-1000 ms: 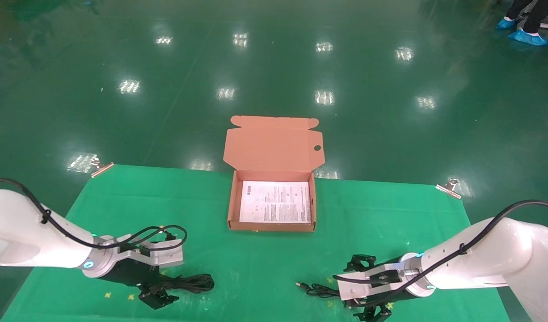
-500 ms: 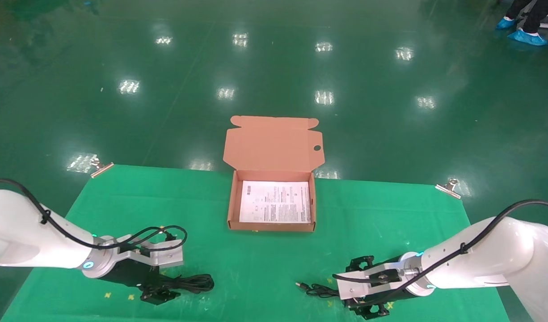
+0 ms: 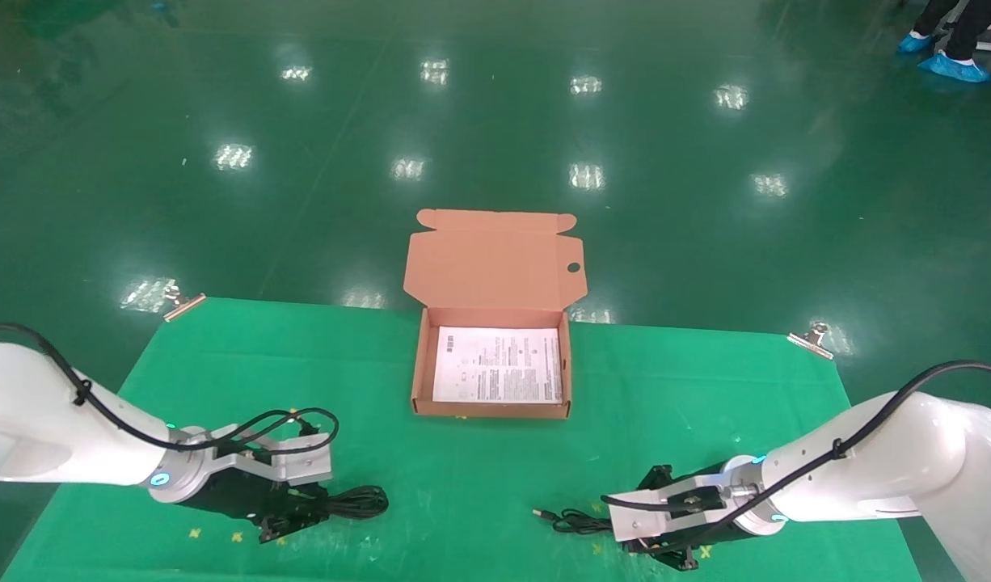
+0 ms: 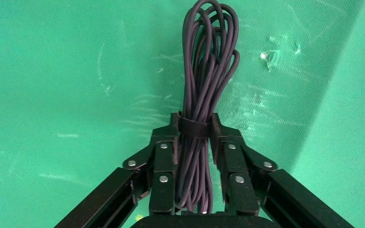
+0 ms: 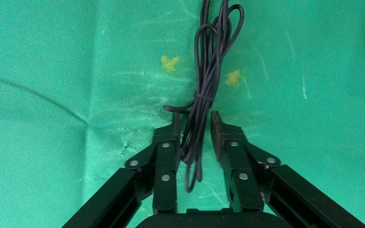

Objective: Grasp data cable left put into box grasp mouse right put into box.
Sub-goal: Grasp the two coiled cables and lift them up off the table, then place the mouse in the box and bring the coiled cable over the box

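Observation:
The data cable (image 3: 356, 503) is a black looped bundle lying on the green mat at the front left. My left gripper (image 3: 284, 525) is shut on it; in the left wrist view both fingers press the cable (image 4: 209, 61) at its strap, at the gripper (image 4: 196, 124). My right gripper (image 3: 665, 554) is low at the front right. Its jaws (image 5: 195, 118) are drawn in around the mouse's thin cord (image 5: 214, 52), which touches one finger with a small gap to the other. The cord's plug (image 3: 537, 512) points left. The mouse body is hidden. The box (image 3: 419, 373) stands open at mid table.
The box's flap lid (image 3: 495, 263) leans back over the table's far edge. A white printed sheet (image 3: 499, 365) lies in the box. Metal clips (image 3: 184, 303) (image 3: 811, 338) hold the mat's far corners. Beyond lies green floor.
Both grippers' jaws have closed from wide open: the left onto the cable bundle, the right in around the thin cord. Both hands sank slightly toward the mat.

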### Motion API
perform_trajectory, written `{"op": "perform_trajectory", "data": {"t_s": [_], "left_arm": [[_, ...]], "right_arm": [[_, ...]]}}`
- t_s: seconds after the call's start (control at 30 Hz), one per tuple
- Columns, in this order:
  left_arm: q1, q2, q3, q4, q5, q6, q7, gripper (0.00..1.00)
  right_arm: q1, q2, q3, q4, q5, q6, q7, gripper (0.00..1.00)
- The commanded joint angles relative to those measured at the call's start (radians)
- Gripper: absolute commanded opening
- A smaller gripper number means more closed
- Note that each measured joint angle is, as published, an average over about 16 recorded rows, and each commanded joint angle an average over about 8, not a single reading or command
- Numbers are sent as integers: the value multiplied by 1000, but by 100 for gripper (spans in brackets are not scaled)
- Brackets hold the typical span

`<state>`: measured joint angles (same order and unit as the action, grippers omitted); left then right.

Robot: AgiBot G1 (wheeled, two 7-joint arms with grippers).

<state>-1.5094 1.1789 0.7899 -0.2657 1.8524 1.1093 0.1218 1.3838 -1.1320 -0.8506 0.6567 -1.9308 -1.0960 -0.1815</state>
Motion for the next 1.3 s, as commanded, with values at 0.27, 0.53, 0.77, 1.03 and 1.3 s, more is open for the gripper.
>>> {"op": "perform_trajectory", "data": {"t_s": [0.27, 0.53, 0.77, 1.03, 1.3], "left_arm": [[0, 0, 0, -1, 0, 0, 0, 0], [-4, -4, -1, -5, 0, 0, 3, 0], [-53, -37, -8, -67, -2, 1, 21, 0], [-122, -59, -11, -247, 31, -62, -15, 0], [-158, -51, -19, -417, 72, -145, -98, 0]], "right_arm": [[0, 0, 0, 0, 0, 0, 0, 0], [15, 20, 20, 9, 20, 2, 15, 0], [81, 93, 79, 104, 61, 19, 76, 0], [193, 92, 139, 229, 86, 77, 130, 0], [306, -20, 183, 191, 148, 139, 62, 0]]}}
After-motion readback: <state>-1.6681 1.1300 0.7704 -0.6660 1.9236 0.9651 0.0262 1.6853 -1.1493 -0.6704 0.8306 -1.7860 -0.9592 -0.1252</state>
